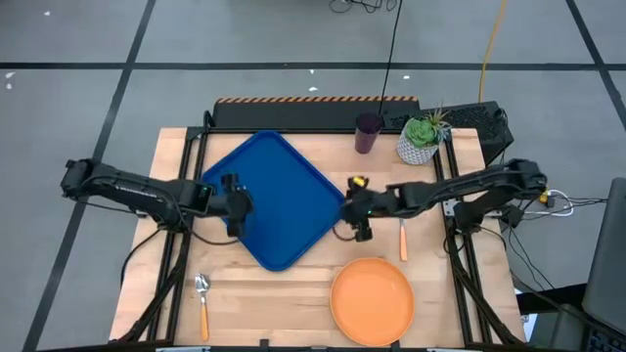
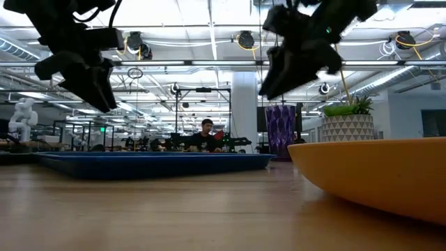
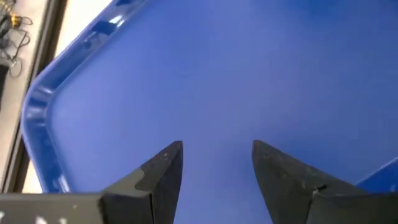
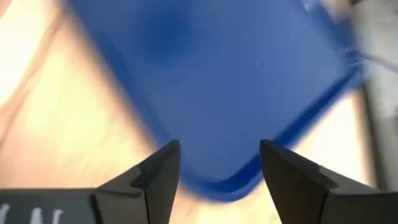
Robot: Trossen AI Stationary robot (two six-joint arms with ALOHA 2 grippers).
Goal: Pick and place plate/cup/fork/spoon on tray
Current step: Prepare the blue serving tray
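Both tools, left (image 1: 235, 207) and right (image 1: 359, 213), hung released, empty at tray (image 1: 284, 156) edges; risk: nudging it askew.

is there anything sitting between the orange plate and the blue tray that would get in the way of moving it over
Nothing visible does. The plate sits on bare wood just off the tray, whose surface is empty. The fork lies off to the side, beyond the right gripper, which hangs above the tray's near edge with open fingers.
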